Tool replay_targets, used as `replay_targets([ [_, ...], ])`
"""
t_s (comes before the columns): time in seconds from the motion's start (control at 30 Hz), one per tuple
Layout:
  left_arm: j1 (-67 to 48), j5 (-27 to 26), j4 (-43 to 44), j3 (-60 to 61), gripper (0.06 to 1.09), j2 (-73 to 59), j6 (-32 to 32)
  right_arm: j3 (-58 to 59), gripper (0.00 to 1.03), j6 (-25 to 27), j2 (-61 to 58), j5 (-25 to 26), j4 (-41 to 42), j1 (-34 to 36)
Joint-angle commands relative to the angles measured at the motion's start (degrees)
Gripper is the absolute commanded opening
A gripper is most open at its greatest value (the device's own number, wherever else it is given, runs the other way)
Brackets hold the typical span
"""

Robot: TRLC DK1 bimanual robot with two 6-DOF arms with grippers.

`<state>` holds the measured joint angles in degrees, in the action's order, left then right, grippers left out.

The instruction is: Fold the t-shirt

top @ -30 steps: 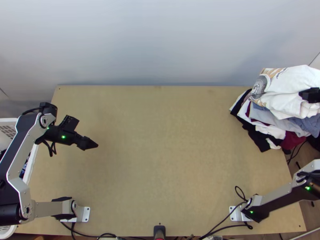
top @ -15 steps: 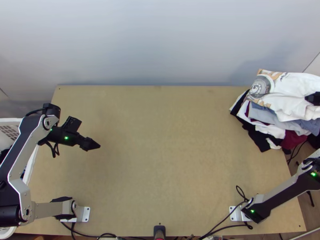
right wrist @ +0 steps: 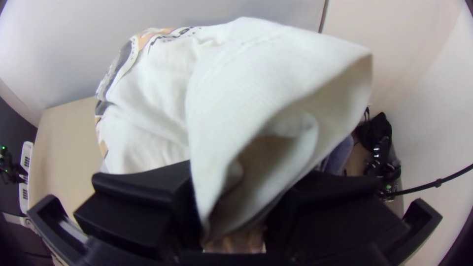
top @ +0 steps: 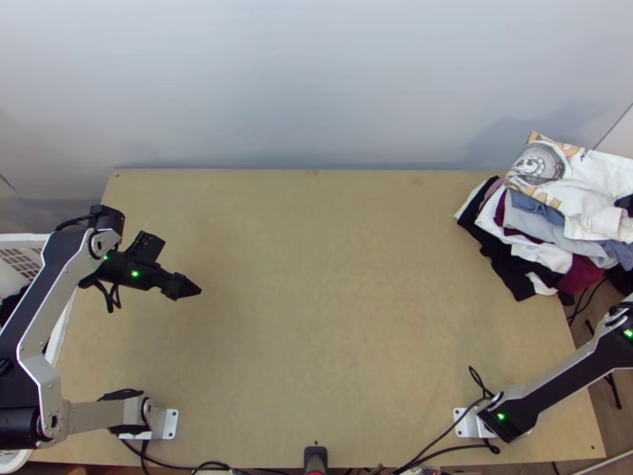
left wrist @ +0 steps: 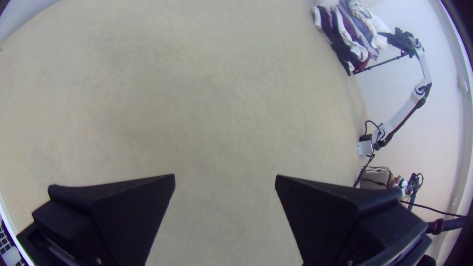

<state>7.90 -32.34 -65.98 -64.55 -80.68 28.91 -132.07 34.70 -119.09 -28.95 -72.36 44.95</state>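
My left gripper [top: 186, 287] hangs over the table's left part in the top view; in the left wrist view, the same gripper [left wrist: 225, 176] stands open with nothing between its fingers. At the top view's right edge is my right gripper [top: 625, 203], at a white t-shirt [top: 589, 170] with a grey and orange print, which lies bunched on a pile of clothes. Seen from the right wrist, the right gripper [right wrist: 234, 219] is shut on a fold of the white t-shirt [right wrist: 236, 83], whose cloth rises and opens into a loop above the fingers.
The pile [top: 554, 257] of dark, white, blue and maroon clothes overlaps the far right corner of the bare wooden table [top: 316, 277]. A white basket [top: 62, 324] stands by the left edge. Cables run along the near edge.
My right gripper has moved right and toward the near side, and the white t-shirt's printed part has shifted right with it. The left gripper has drifted slightly right.
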Motion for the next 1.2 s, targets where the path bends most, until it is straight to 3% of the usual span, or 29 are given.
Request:
replay_targets([
  [0.0,-0.6,0.4,0.8,0.0,1.05,-0.2,-1.0,-0.5,0.47,-2.1,-0.4,0.4,0.8,0.7],
  [0.07,-0.6,0.4,0.9,0.0,1.05,-0.3,-1.1,-0.6,0.58,-2.1,0.4,0.5,0.9,0.6],
  [0.23,-0.7,0.8,1.1,0.0,1.05,-0.4,-1.1,-0.6,0.97,-2.2,1.2,6.1,0.9,0.0],
  [0.27,-0.7,0.8,1.1,0.0,1.05,-0.5,-1.1,-0.6,0.99,-2.1,1.3,6.6,1.0,0.1],
  [0.53,-0.7,1.0,1.1,-0.1,1.05,-0.4,-1.1,-0.9,0.99,-1.7,3.9,8.6,6.2,2.0],
  [0.8,-1.0,1.3,1.5,-1.0,1.05,-1.4,-0.9,-1.1,0.99,0.4,6.9,9.2,4.5,2.7],
  [1.17,-0.3,1.8,1.1,-0.7,1.05,-0.1,-0.4,-1.3,0.99,-1.7,12.6,10.1,10.0,4.3],
])
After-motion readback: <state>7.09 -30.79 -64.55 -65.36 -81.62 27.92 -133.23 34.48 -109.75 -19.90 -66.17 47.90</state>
